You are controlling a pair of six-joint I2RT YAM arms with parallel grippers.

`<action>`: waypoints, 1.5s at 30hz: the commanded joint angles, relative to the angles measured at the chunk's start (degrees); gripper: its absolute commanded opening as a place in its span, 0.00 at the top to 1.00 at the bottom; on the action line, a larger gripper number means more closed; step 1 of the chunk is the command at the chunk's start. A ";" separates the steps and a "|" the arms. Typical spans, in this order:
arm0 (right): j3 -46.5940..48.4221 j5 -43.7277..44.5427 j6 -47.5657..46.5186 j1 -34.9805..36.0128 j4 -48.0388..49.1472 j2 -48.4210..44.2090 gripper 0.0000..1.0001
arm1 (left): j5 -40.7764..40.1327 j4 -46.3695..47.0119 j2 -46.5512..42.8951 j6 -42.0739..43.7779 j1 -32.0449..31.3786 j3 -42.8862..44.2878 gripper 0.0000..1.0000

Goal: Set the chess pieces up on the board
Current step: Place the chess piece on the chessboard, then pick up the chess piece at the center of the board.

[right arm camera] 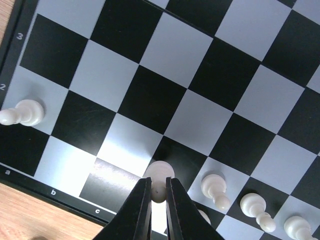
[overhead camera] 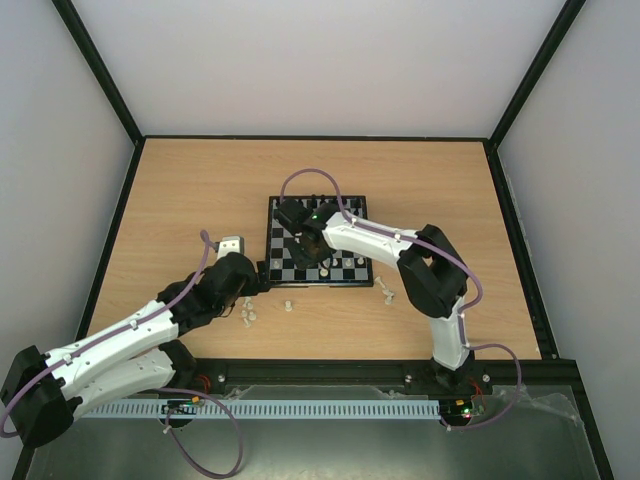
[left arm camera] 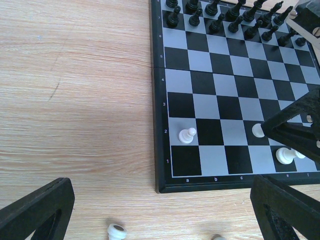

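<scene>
Top external view: the chessboard [overhead camera: 283, 255] is seen at the middle of a wood-grain worktop [overhead camera: 180, 190], which is enclosed by pale walls and black frame posts. Much of the board is covered by the right arm. Loose white pieces [overhead camera: 248, 315] are scattered on the worktop just off the board's near edge. A small pale block [overhead camera: 231, 243] is noted left of the board; what it is cannot be told.

Right wrist: the right claw [right arm camera: 158, 192] is closed on the head of a white pawn [right arm camera: 160, 175], over a dark second-row square one file past the c mark. Whether the pawn touches the board cannot be told. A lone pawn [right arm camera: 22, 114] is stood on a2.

Left wrist: the left claw [left arm camera: 160, 200] is held open and empty over the worktop, near the board's a1 corner. Black pieces [left arm camera: 225, 15] are ranked along the two far rows. One toppled piece [left arm camera: 116, 231] is seen on the wood.
</scene>
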 commanded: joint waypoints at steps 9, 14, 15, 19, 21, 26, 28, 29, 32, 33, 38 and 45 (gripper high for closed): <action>-1.95 -0.09 -0.89 -1.24 -1.97 1.98 0.89 | -0.67 -0.21 0.63 -0.03 -0.10 -0.47 0.01; -2.03 -0.41 -0.91 -1.24 -1.84 1.47 0.81 | -0.79 -0.21 0.67 -0.04 -0.12 -0.45 0.01; -1.90 -0.51 -0.92 -1.24 -1.86 1.21 0.80 | -0.79 -0.25 0.67 -0.06 -0.14 -0.41 0.00; -1.62 -0.63 -0.98 -1.28 -2.11 -1.34 0.75 | -0.90 -0.03 0.91 -0.09 -0.15 -0.22 0.01; -1.82 -0.68 -1.27 -0.98 -1.87 -3.50 0.73 | -0.90 0.17 1.19 -0.04 -0.16 -0.20 0.00; -4.50 -1.26 -0.75 2.21 -0.98 -8.61 0.69 | -1.23 -0.08 1.31 -0.31 -0.09 -0.17 0.01; -6.70 -3.10 0.01 4.03 0.16 -10.36 0.67 | -1.87 -0.45 0.22 -0.75 -0.10 -0.25 0.00; -7.84 -4.31 0.42 4.78 0.77 -10.94 0.65 | -2.13 -0.70 -0.76 -0.93 -0.11 -0.27 0.00; -10.41 -6.13 1.62 7.50 2.27 -11.42 0.62 | -2.58 -1.93 -4.34 -1.42 -0.15 -0.14 0.01; -10.99 -6.44 1.90 8.40 2.76 -11.25 0.61 | -2.60 -2.64 -5.29 -1.63 -0.12 0.32 0.00; -11.83 -7.38 3.25 11.58 4.32 -9.40 0.57 | -2.64 -5.73 -10.67 -2.58 -0.22 2.13 0.01; -10.28 -7.53 4.22 14.39 4.89 -5.80 0.57 | -2.28 -7.40 -18.13 -3.29 -0.24 2.90 0.01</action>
